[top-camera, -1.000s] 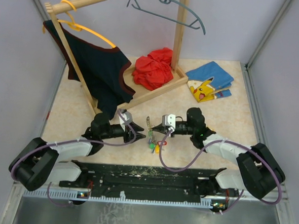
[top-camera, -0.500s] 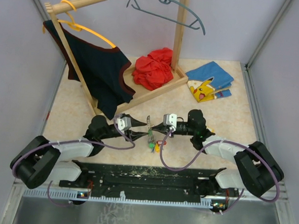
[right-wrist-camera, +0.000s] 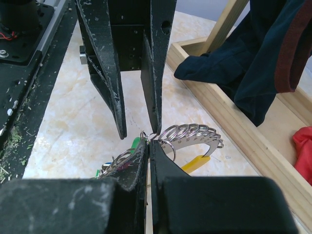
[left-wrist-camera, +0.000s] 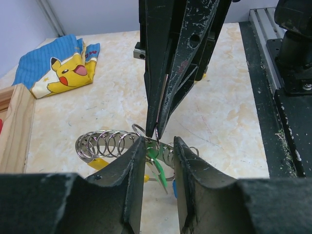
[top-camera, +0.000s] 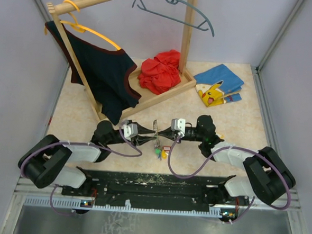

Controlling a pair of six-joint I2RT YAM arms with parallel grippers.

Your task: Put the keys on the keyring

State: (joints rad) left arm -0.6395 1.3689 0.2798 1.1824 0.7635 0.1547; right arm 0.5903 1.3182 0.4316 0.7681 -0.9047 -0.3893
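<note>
The keyring point(left-wrist-camera: 105, 143) is a curved silvery strip carrying several small rings and a yellow curved piece point(left-wrist-camera: 99, 164); it hangs well above the table between the two arms point(top-camera: 155, 129). My right gripper point(right-wrist-camera: 150, 142) is shut on it near its middle, and comes down from the top of the left wrist view point(left-wrist-camera: 157, 130). The keys point(top-camera: 159, 150) dangle under it, with a green tag point(left-wrist-camera: 157, 157) and a blue tag point(left-wrist-camera: 174, 187) showing. My left gripper point(left-wrist-camera: 157, 146) is open, its fingers either side of the green-tagged key, tip to tip with the right one point(top-camera: 159, 134).
A wooden clothes rack point(top-camera: 165, 93) stands behind, with a dark garment point(top-camera: 108, 77) on an orange hanger and a red cloth point(top-camera: 160, 70) on its base. A blue Pikachu cloth point(top-camera: 219, 85) lies at the back right. A grey hanger point(top-camera: 173, 9) hangs overhead. The black base rail point(top-camera: 152, 185) runs along the near edge.
My left gripper has risen slightly and turned beside the right gripper at the keyring, its jaws now around the hanging keys. The right gripper has barely moved, still shut.
</note>
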